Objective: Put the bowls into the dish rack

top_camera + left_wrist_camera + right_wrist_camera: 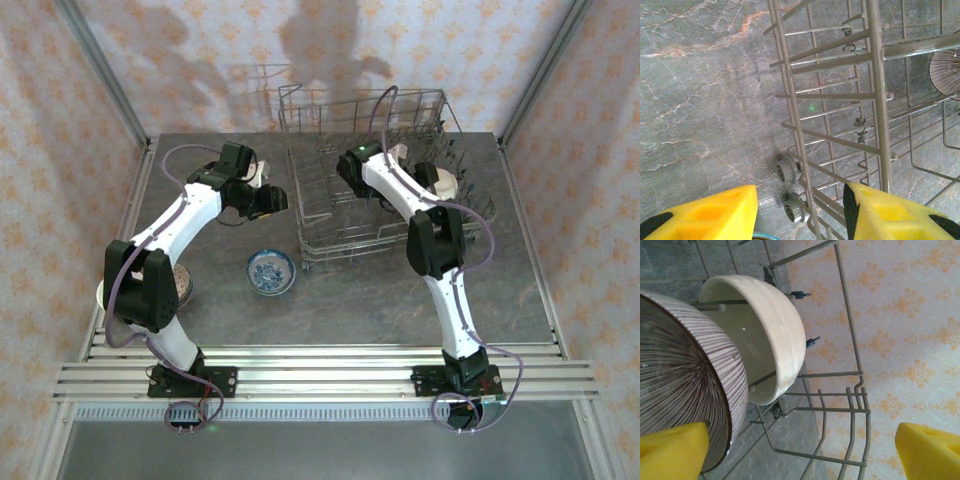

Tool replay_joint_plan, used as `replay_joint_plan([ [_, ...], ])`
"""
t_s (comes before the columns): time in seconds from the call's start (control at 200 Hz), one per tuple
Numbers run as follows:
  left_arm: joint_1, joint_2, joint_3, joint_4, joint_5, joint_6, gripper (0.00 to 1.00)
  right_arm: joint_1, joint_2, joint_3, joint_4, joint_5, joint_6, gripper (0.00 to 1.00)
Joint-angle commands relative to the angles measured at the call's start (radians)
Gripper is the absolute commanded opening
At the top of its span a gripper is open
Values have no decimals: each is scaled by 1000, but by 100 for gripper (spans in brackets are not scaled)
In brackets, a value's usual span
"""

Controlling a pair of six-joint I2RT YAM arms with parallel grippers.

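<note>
At 9 o'clock in the top view a speckled bowl (185, 283) sits on the grey table (360, 300), half hidden under the left arm. A blue patterned bowl (271, 272) lies in the open at about 7 o'clock from the dish rack (330, 215). The left hand (268, 200) hovers just beside the rack's left wall, with something cream (258, 172) behind its wrist that is too hidden to name.

The left wrist view adds detail: that hand's (800, 192) yellow fingers (715, 212) stand apart with bare marble and rack wire (790, 115) between the tips. The rack's small wheels (787, 170) are close below, and a striped bowl (946, 72) is inside at 2 o'clock.

The right arm reaches over the rack, blocking much of it from above. One pale bowl shows beside it.

The right wrist view shows two bowls on edge between the tines: the striped bowl (685, 380), then a cream bowl (775, 330) behind it. The right hand (802, 440) is spread wide with nothing between its fingers, its left pad (672, 450) against the striped bowl. Orange-patterned wallpaper (910, 315) shows beyond the wire (855, 375).
</note>
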Motion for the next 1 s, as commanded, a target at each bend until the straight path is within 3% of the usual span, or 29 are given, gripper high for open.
replay_joint_plan([
  [0.0, 3, -44, 29, -27, -53, 4, 50, -1, -86, -36, 126, -75, -142, 96],
  [0.28, 3, -85, 75, -162, -207, 29, 51, -9, -115, -20, 224, -208, -274, 96],
  [0.435, 20, -136, 59, -261, -287, 46, 52, -35, -187, -43, 297, -350, -304, 96],
  [0.726, 28, -227, -127, -344, -285, 10, 51, -77, -265, -32, 367, -530, -344, 96],
  [0.996, 10, -268, -277, -346, -259, -6, 52, -101, -271, -15, 378, -578, -365, 96],
])
